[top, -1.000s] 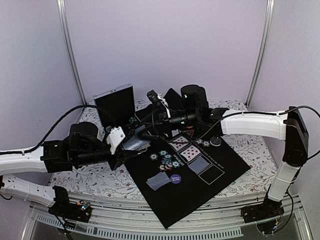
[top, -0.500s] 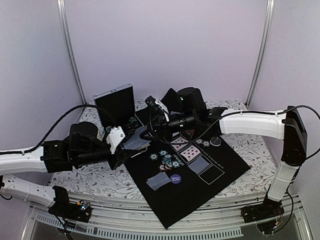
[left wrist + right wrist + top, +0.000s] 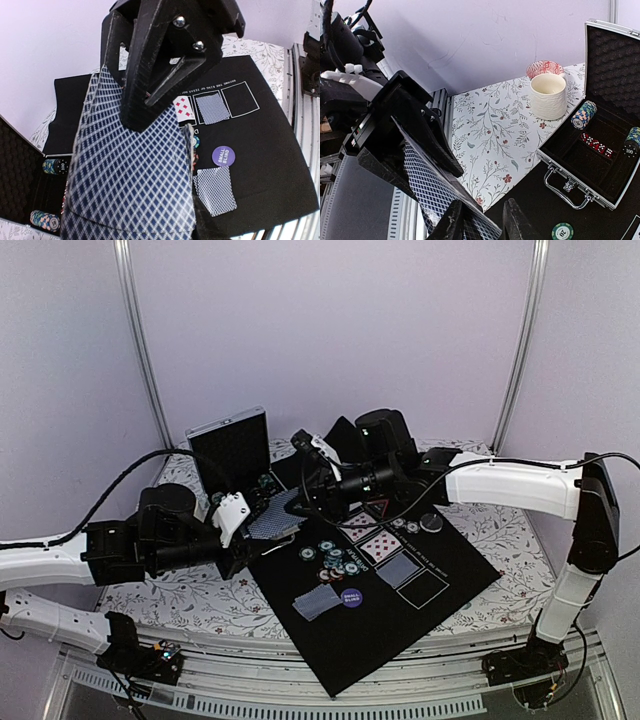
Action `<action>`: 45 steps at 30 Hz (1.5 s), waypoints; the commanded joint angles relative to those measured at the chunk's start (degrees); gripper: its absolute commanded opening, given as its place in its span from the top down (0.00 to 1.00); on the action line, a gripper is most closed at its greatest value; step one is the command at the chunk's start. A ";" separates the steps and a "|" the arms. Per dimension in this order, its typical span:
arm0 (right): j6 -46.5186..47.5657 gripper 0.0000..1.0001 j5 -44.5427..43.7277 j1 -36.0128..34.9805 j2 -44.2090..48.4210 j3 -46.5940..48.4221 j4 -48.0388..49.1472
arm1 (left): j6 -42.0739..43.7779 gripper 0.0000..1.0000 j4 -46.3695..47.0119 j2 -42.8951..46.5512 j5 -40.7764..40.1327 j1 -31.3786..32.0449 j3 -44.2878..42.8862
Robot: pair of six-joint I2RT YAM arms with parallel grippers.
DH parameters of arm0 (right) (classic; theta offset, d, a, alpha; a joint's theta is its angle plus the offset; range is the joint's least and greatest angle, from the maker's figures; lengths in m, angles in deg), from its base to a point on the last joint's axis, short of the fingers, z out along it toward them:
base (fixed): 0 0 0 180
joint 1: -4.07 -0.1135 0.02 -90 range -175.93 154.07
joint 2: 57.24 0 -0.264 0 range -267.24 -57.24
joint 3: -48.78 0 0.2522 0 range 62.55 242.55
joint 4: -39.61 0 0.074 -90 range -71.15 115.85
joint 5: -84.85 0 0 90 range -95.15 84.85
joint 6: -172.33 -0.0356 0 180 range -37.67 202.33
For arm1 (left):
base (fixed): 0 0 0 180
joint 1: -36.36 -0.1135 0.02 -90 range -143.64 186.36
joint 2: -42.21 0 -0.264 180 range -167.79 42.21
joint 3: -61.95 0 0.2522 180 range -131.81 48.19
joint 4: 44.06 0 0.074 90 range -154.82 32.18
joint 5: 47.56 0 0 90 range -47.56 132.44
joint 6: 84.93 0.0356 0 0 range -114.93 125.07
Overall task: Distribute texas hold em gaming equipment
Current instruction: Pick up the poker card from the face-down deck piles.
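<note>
My left gripper [image 3: 257, 529] is shut on a deck of blue-backed playing cards [image 3: 274, 526], held tilted at the black mat's left edge. The left wrist view is mostly filled by the deck [image 3: 132, 175], with one finger [image 3: 150, 95] pressed on top of it. My right gripper [image 3: 300, 503] reaches in from the right to the deck's far edge. In the right wrist view its jaws [image 3: 481, 215] stand apart with the deck's corner [image 3: 482, 231] between them. Poker chips [image 3: 335, 560], a purple button [image 3: 351, 597] and two face-down cards [image 3: 318, 602] lie on the mat.
Face-up cards [image 3: 372, 540] and one face-down card [image 3: 400, 568] lie in some of the mat's white rectangles; a dark button [image 3: 432, 523] lies behind them. The open silver case [image 3: 580, 192] holds chip stacks [image 3: 583, 115] and red dice [image 3: 597, 145]. A white cup [image 3: 548, 96] stands beside it.
My right gripper has stayed at the deck and its jaws have narrowed around the deck's corner. The left gripper has kept the deck still.
</note>
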 commanded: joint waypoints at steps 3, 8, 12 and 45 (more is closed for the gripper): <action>2.14 0.74 -1.99 -0.15 2.23 2.30 -4.79 | 0.17 0.65 1.31 1.10 -0.11 -0.20 -1.08; 2.24 0.79 -1.69 -0.09 2.45 2.82 -6.08 | 0.16 0.65 1.19 1.11 -0.29 -0.20 -1.02; 2.73 0.85 -2.26 -0.14 1.97 4.37 -8.70 | 0.10 0.65 1.05 1.10 -0.33 -0.24 -0.99; 8.63 0.98 4.05 2.24 10.30 8.05 -18.94 | -0.12 0.65 1.06 1.85 -0.86 -0.25 -0.05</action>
